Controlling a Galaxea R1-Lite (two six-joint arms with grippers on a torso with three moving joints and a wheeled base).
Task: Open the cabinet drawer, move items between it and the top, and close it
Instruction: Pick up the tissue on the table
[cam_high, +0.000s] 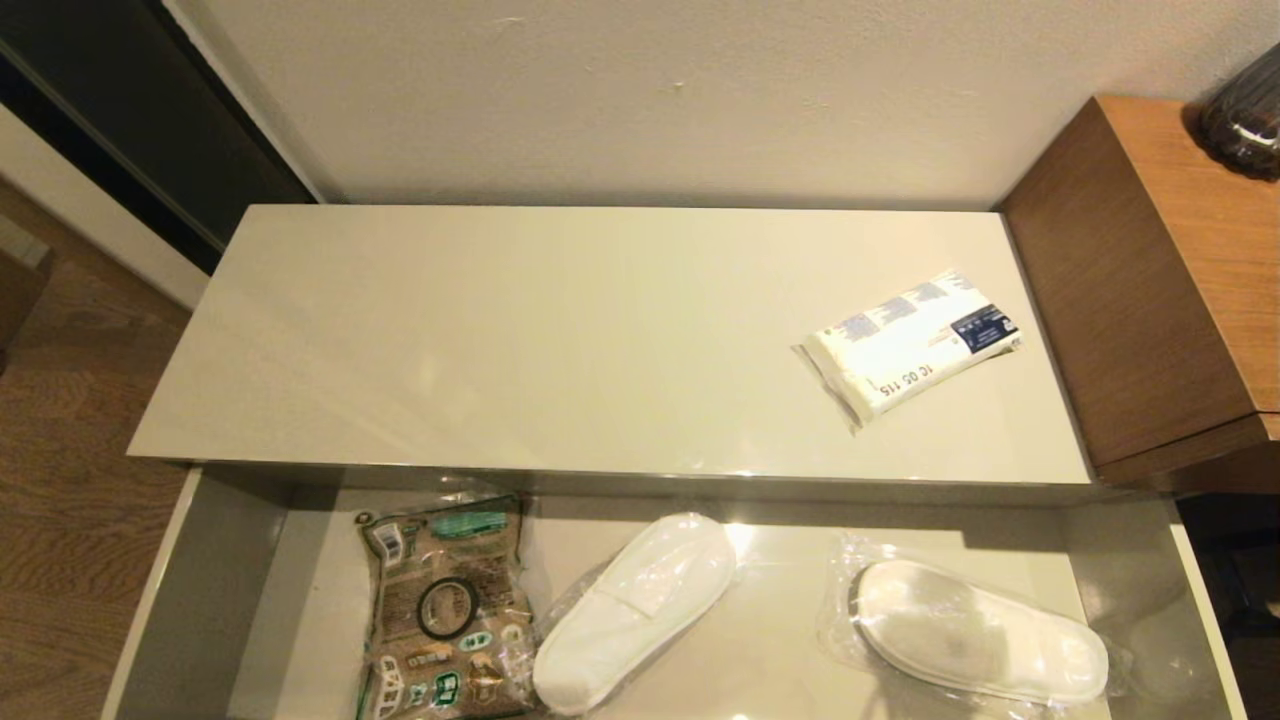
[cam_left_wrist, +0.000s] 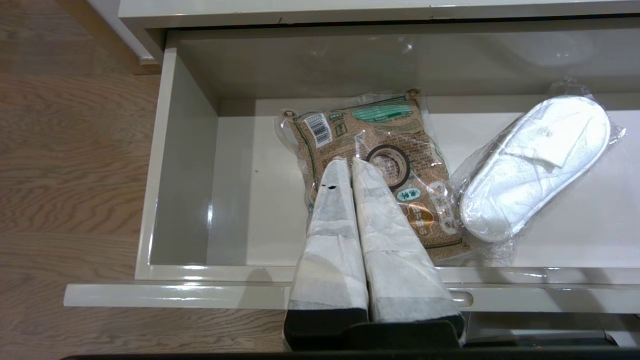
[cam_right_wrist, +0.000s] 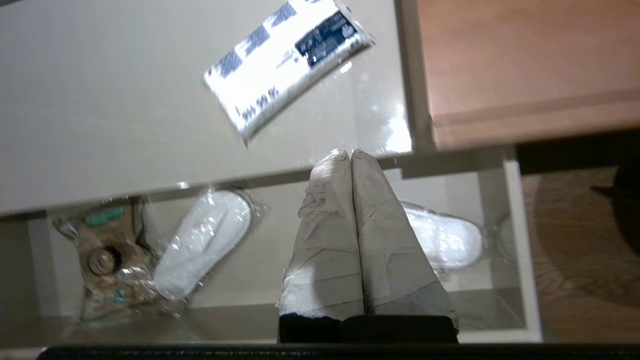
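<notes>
Lying on brown bag (cam_high: 447, 607), tape roll (cam_high: 447, 608)

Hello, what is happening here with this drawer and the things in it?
The cabinet drawer stands open. Inside lie a brown printed bag with a black tape roll on it and two white slippers in clear plastic. A white packet with blue print lies on the cabinet top. Nothing is held: the left gripper is shut above the bag, and the right gripper is shut above the drawer's right part, near the packet.
</notes>
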